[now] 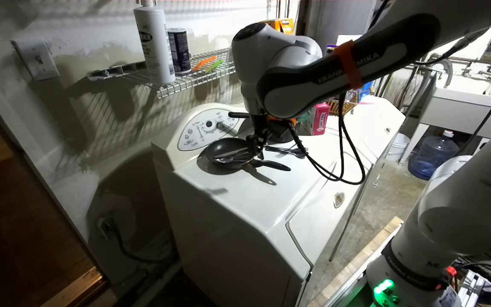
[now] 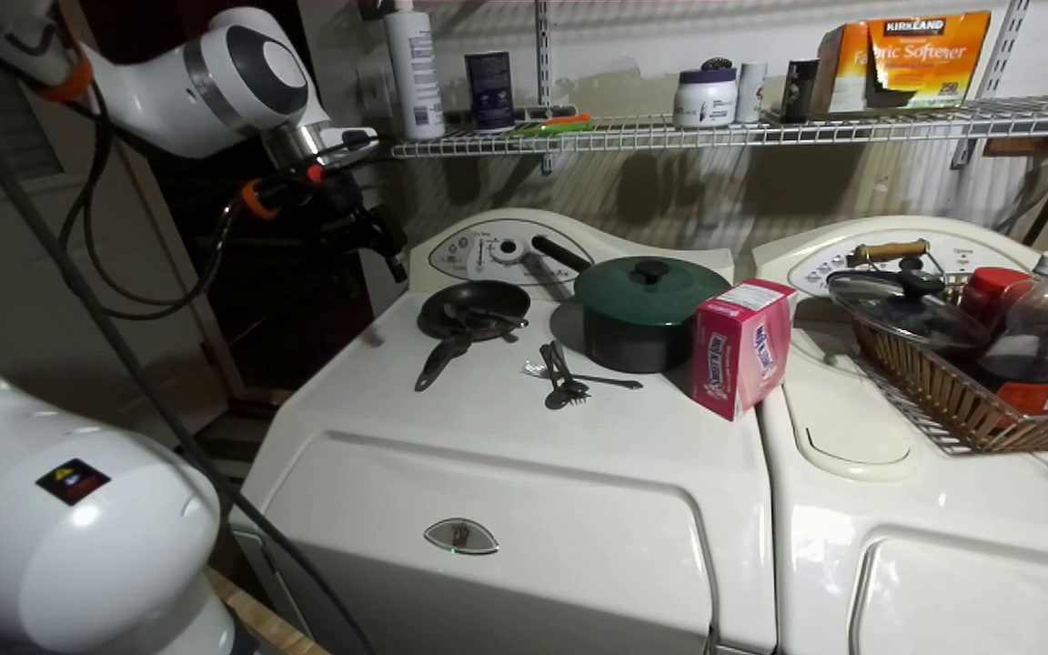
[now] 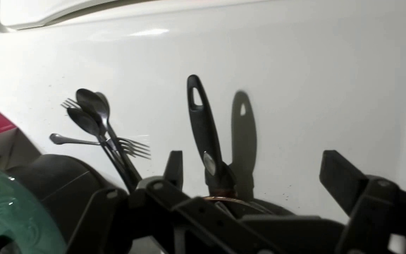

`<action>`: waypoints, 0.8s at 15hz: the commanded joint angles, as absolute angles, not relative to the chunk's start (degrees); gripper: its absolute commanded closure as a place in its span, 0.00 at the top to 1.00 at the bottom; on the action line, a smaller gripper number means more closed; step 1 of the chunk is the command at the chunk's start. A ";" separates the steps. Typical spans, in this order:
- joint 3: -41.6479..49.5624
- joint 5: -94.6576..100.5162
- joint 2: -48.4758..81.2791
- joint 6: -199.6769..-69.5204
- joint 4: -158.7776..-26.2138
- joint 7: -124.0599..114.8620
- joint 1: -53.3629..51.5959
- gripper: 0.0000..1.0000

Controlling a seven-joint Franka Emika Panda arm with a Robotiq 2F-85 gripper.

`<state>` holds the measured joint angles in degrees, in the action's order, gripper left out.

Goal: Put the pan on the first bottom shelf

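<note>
In an exterior view we've got, left to right: gripper [image 3: 251, 158], jaws wide apart per wrist view; pan [image 2: 474, 296] on white appliance [image 2: 488, 409], utensils [image 2: 498, 317] inside; cutlery [image 2: 562, 375]; lidded green pot [image 2: 638, 314]; pink box [image 2: 740, 350]; wire shelf [image 2: 633, 137] above.

A green-lidded pot [image 2: 635, 320] stands just beside a pink box [image 2: 740, 350] on the worktop [image 2: 451, 418], near spoons [image 3: 84, 120] and forks [image 3: 123, 144].
</note>
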<state>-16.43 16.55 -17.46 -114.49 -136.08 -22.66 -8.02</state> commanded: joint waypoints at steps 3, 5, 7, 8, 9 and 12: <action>-23.13 31.80 -16.50 -109.74 -134.96 -36.25 -7.70 1.00; -24.89 35.15 -14.42 -109.80 -134.85 -42.08 -8.16 1.00; -22.95 32.51 -16.26 -110.32 -135.88 -38.87 -9.53 1.00; -23.30 33.15 -15.80 -110.31 -135.87 -40.06 -9.73 1.00; -23.36 33.49 -15.49 -110.30 -135.86 -40.63 -9.79 1.00; -23.31 33.67 -15.28 -110.30 -135.83 -40.89 -9.75 1.00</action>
